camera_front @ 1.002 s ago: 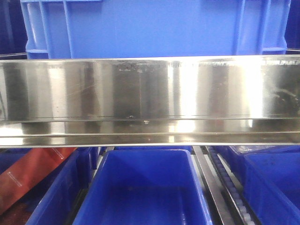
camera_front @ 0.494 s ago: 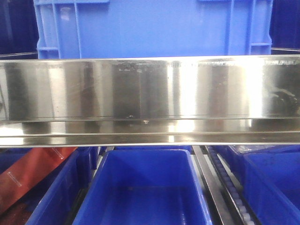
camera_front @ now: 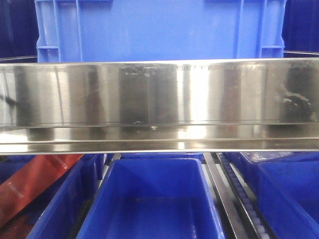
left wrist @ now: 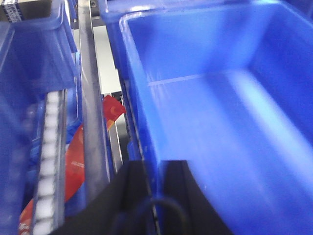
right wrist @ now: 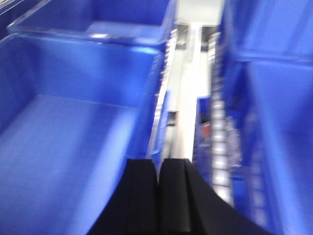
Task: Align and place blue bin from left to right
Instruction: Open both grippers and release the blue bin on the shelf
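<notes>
The blue bin (camera_front: 149,30) fills the top of the front view, its lower part hidden behind a shiny steel rail (camera_front: 159,94). In the left wrist view my left gripper (left wrist: 155,169) straddles the left wall of the blue bin (left wrist: 220,122), one black finger outside and one inside, shut on it. In the right wrist view my right gripper (right wrist: 158,166) is closed tight beside the right wall of the blue bin (right wrist: 63,137). The bin's inside looks empty. Both wrist views are blurred.
Below the rail sits another open blue bin (camera_front: 154,199), with more blue bins on both sides and a red package (camera_front: 30,184) at the lower left. Roller tracks (left wrist: 46,161) (right wrist: 217,142) and neighbouring blue bins (left wrist: 29,49) (right wrist: 279,122) flank the held bin.
The blue bin looks about as wide in the front view as a second ago, so it has barely moved. The rail and lower bins have not moved.
</notes>
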